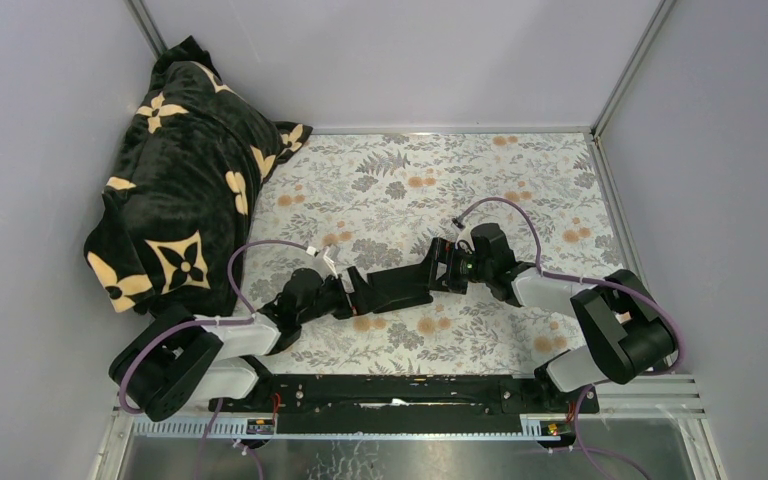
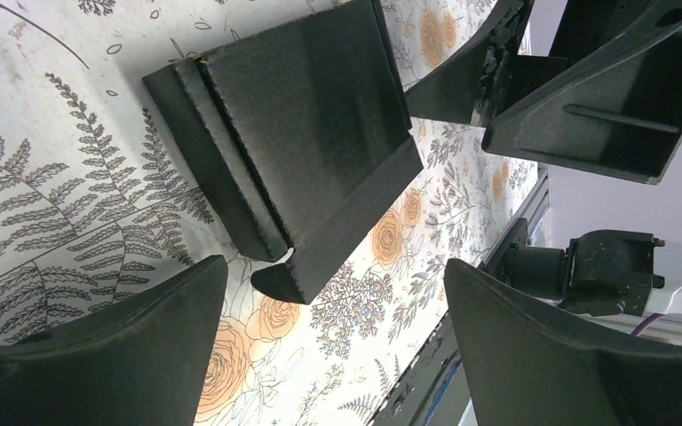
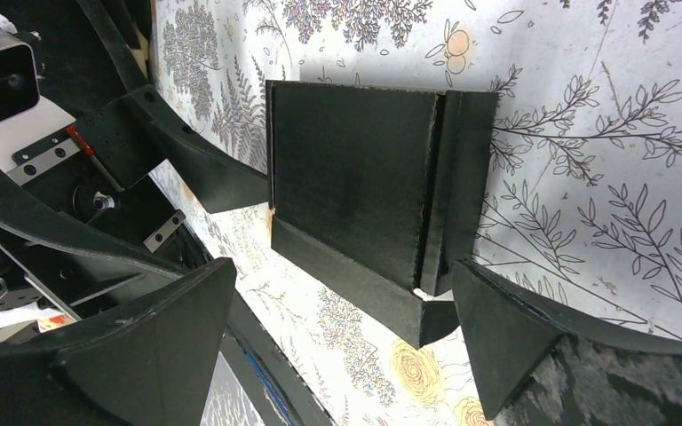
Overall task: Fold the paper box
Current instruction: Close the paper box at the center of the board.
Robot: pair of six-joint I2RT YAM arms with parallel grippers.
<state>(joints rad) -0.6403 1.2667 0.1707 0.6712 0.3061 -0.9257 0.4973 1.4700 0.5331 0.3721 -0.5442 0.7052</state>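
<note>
box [image 1: 400, 285] lies flat on floral cloth [image 1: 520, 190], mid-table and toward the near edge, between the two grippers. matte black card, not assembled: one broad panel facing up, a narrow creased strip along one side, a longer flap bent along the adjacent edge. left wrist view shows box [image 2: 306, 133] ahead of the fingers, strip on its left, flap toward the camera. right wrist view shows box [image 3: 355, 186] with the strip on the right and the flap again nearest the lens; a little pale card core shows at two corners.

left gripper [image 1: 352, 296] sits at the box's left end, jaws spread wide, nothing between them; its own view [image 2: 336, 266] has both fingers low over the cloth, straddling the near corner of the flap. right gripper [image 1: 446, 270] sits at the right end, jaws also spread wide and holding nothing [image 3: 344, 264]. each wrist view shows the other gripper's finger at the far edge of the box; contact cannot be told.

purple cables [image 1: 260, 245] arc over both arms. black blanket [image 1: 180, 170] with cream flowers is heaped in the far left corner, well apart from the box.
</note>
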